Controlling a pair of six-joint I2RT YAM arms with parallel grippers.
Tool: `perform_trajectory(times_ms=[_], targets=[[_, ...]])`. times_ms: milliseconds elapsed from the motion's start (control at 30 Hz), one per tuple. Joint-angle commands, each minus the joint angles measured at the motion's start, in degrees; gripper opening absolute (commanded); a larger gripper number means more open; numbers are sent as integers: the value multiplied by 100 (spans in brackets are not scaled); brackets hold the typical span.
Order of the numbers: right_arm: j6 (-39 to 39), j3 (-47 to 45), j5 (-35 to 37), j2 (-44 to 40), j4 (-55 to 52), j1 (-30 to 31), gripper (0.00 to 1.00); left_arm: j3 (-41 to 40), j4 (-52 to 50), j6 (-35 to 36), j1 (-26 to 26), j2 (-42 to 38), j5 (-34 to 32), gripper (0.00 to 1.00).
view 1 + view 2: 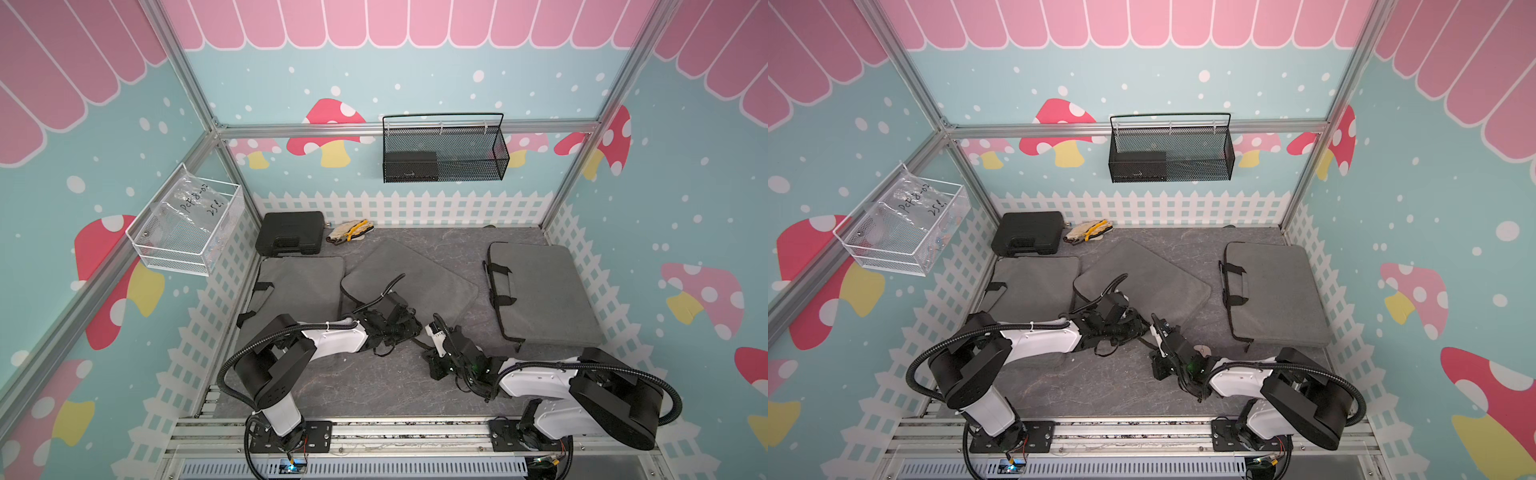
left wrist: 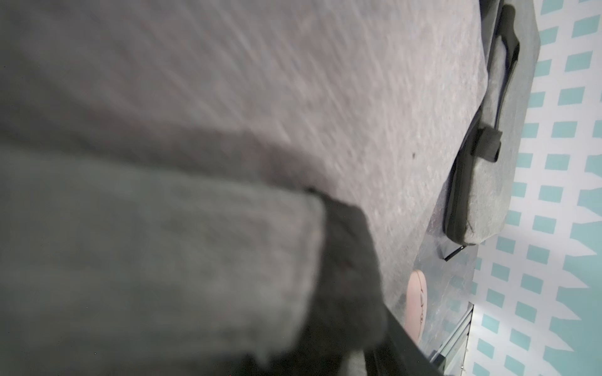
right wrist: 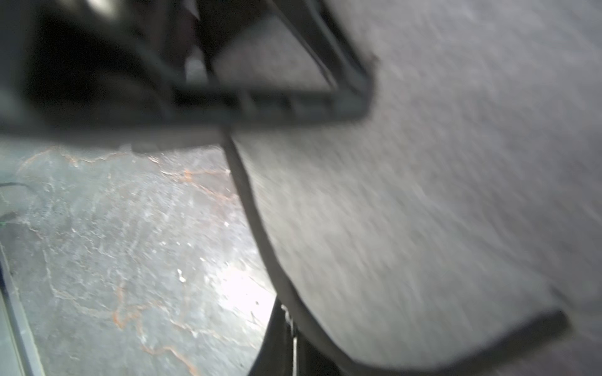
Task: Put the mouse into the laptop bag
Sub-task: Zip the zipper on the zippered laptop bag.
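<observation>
Left pincer [image 1: 405,324]: at the near edge of the middle laptop bag [image 1: 419,274]. I cannot tell whether its jaws stand apart. Right pincer [image 1: 434,328]: closed, just beside the left one at the same edge. The pink mouse [image 2: 416,302] lies on the table [image 1: 374,382], outside the bag, near my right wrist.

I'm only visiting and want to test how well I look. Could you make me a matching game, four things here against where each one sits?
Things: 1 black case, 2 gloves, 3 black mesh basket, 4 white wire basket.
Places: A back wall, B table, its back left corner, C left wall, D beside the case.
Pairs: 1-B, 2-D, 3-A, 4-C.
</observation>
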Motion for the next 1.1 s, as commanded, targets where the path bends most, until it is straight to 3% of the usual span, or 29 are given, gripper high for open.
perform_trajectory(times_ms=[0,167,333,467,567,833,1067], targets=[[-14,222,108,161,219,84,0,-57,-40,-375,-400,-227,-339,61],[31,333,34,383,428,182,0,-60,-66,-758,-750,-196,-573,62],[74,391,27,450,434,356,0,-229,76,-962,-786,-220,-770,60],[120,317,139,377,397,418,0,-429,351,-1009,-784,-296,-855,39],[127,162,214,299,397,420,0,-437,202,-994,-778,-403,-990,1],[103,-362,559,-28,104,294,0,-480,-44,-846,-777,-693,-1099,0],[271,-638,134,117,81,-580,0,-629,-45,-803,-768,-988,-1102,0]])
